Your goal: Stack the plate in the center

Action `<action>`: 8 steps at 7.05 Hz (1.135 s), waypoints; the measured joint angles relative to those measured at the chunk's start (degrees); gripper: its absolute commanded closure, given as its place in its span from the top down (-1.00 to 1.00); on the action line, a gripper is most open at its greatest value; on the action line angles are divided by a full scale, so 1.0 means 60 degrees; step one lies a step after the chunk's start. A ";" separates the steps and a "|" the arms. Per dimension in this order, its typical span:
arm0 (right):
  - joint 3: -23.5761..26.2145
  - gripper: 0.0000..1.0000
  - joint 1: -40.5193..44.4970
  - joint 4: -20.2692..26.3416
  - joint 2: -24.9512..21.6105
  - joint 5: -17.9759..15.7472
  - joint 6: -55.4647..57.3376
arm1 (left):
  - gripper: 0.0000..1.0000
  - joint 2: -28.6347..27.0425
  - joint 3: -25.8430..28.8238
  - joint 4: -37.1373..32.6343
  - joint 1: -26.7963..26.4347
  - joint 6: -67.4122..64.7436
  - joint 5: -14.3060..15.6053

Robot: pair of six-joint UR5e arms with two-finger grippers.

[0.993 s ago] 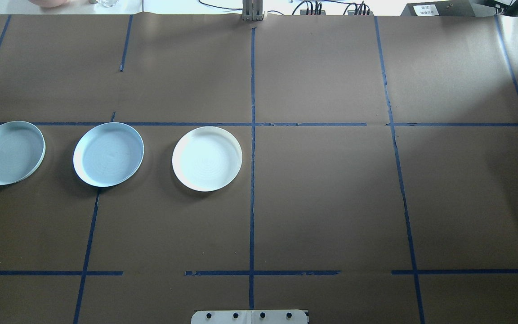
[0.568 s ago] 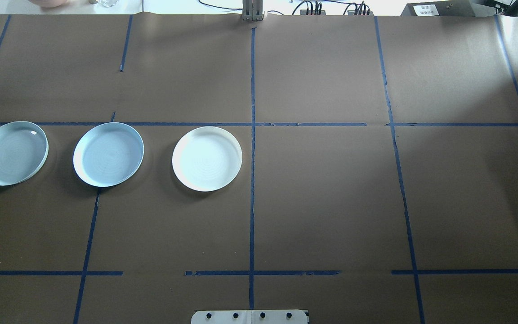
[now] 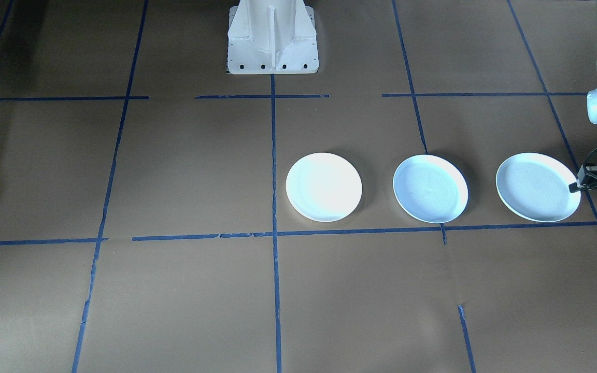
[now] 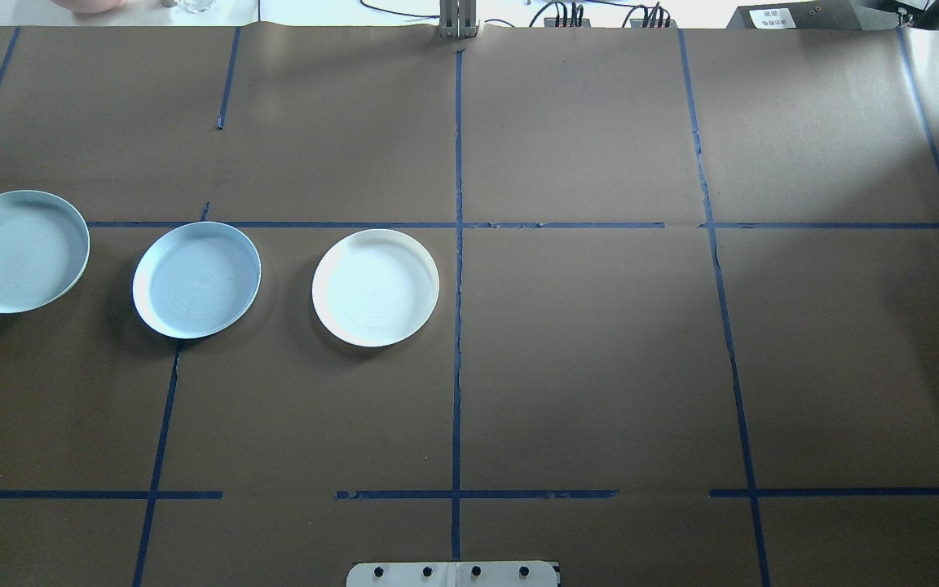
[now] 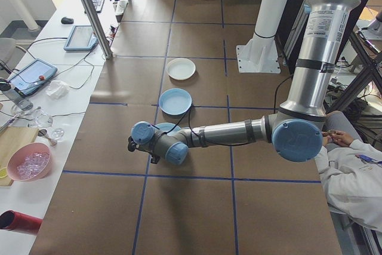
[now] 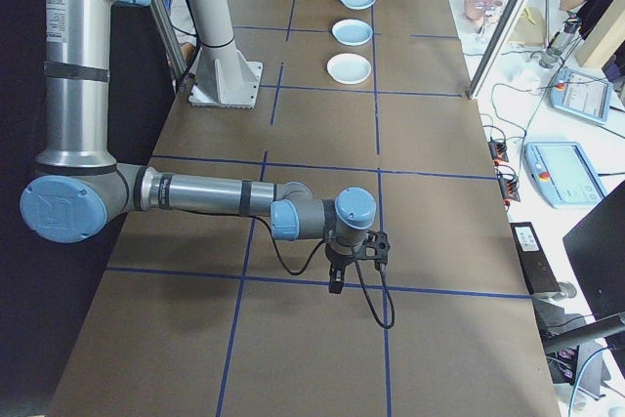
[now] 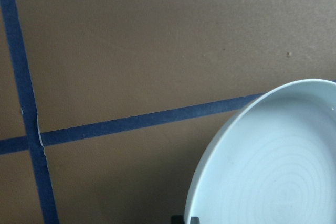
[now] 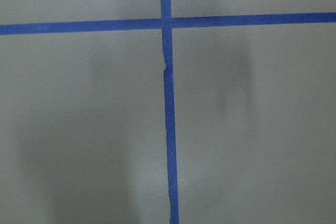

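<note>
I count three plates: one white plate (image 4: 375,287) near the middle line, and two pale blue plates, the middle one (image 4: 196,280) and the outer one (image 4: 19,251) held above the table in the left gripper. There are two robot arms, the left arm (image 5: 227,132) and the right arm (image 6: 210,194), and one white base (image 3: 272,37). On the side bench stands one pink bowl (image 5: 28,165).
</note>
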 measured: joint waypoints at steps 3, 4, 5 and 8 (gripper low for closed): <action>0.0000 1.00 0.0000 0.0000 0.0000 0.0000 0.0000 | -1.00 -0.0206 -0.0393 0.0196 -0.0033 0.0199 -0.0724; 0.0000 1.00 0.0000 0.0000 0.0000 0.0000 0.0000 | -1.00 -0.0460 -0.0394 0.0199 0.0105 0.0168 -0.0908; 0.0000 1.00 0.0000 -0.0003 0.0000 0.0000 0.0000 | -1.00 -0.0734 -0.0398 0.0163 0.0402 -0.0150 -0.1036; 0.0000 1.00 0.0000 -0.0008 0.0000 0.0000 0.0000 | -1.00 -0.1171 -0.0614 -0.0198 0.1225 -0.1974 -0.1081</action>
